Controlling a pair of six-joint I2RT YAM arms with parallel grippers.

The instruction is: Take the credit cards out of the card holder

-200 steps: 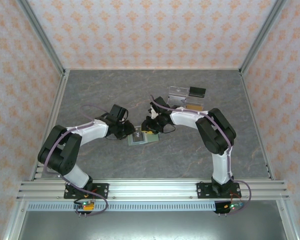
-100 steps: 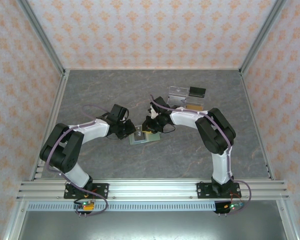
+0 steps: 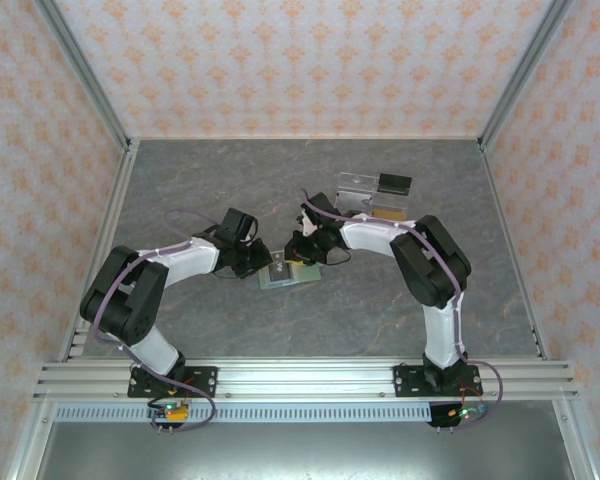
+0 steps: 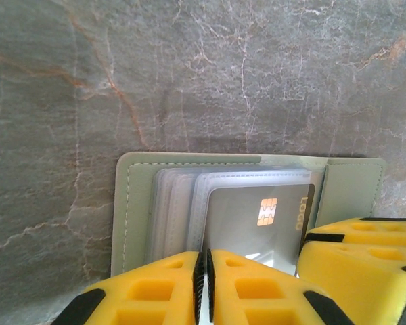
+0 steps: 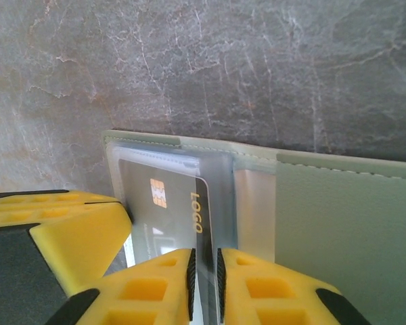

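Card holder (image 4: 130,203), a small pale sage-green folding wallet of soft, stitched material, lies opened flat on the dark grey marble-veined table (image 4: 189,68). It sits directly under and just ahead of the fingertips of both claws, between the two. From its inside fan clear plastic sleeves (image 4: 172,210), and the uppermost carries a grey credit card (image 4: 250,217) with a gold chip and the word LOGO.

The wallet's long axis runs crosswise to the left claw (image 4: 204,261), with a green flap reaching out to either side of the fingers. In the top view it lies roughly left to right, slightly tilted.

The left claw's yellow fingers (image 4: 149,288) are pressed almost together, and an edge of the sleeves runs into the thin slit between them. The right claw (image 5: 204,261) faces it from the opposite side and is closing on the grey credit card in its sleeve, the card's dark edge passing between its fingers. Each claw has a finger of the other just beside it, crowding the sleeves.

Well beyond the right claw stands a clear acrylic stand (image 3: 358,190) with a dark card (image 3: 392,183) on it, apart from the wallet.
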